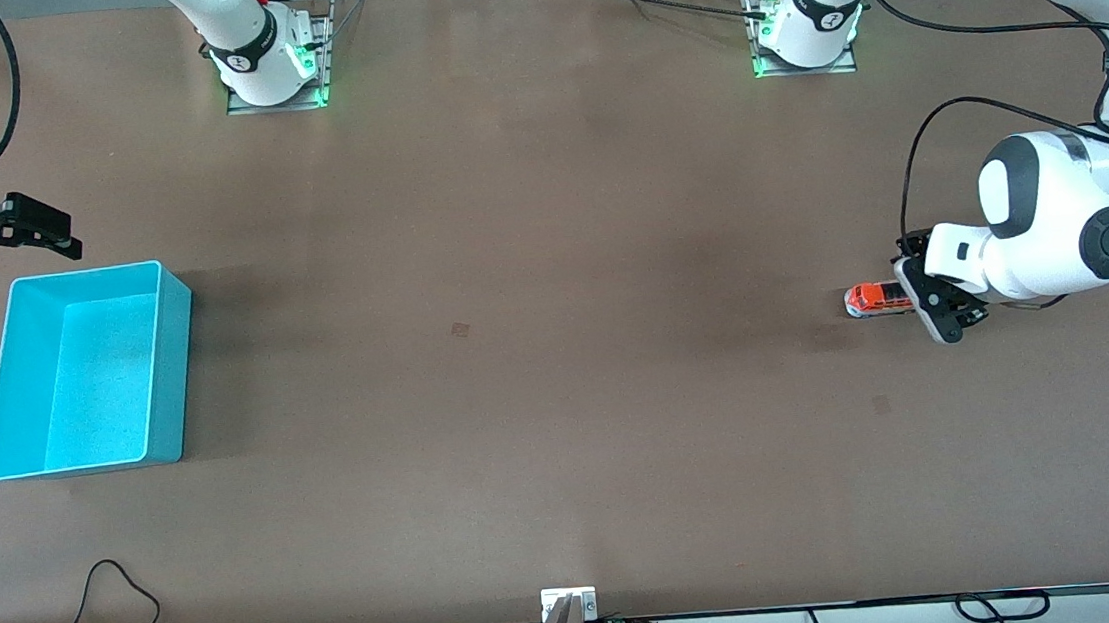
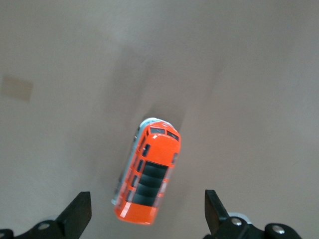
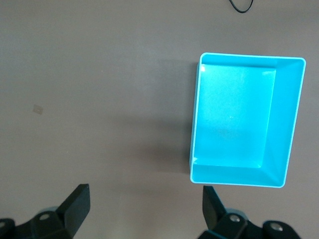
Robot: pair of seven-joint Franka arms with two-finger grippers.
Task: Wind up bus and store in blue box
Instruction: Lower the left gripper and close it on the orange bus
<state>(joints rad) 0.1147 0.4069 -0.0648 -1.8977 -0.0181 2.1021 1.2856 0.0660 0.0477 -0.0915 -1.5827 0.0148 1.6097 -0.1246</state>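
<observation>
Tabletop: left claw partly hides bus; right claw cropped.

Our left arm reaches down from its base, elbow bent and wrist turned low over the table at its own end. Its left gripper hangs there with fingers spread wide, closed on nothing. Our right arm waits at its end, raised, its right gripper also spread wide, fingers apart and empty.
</observation>
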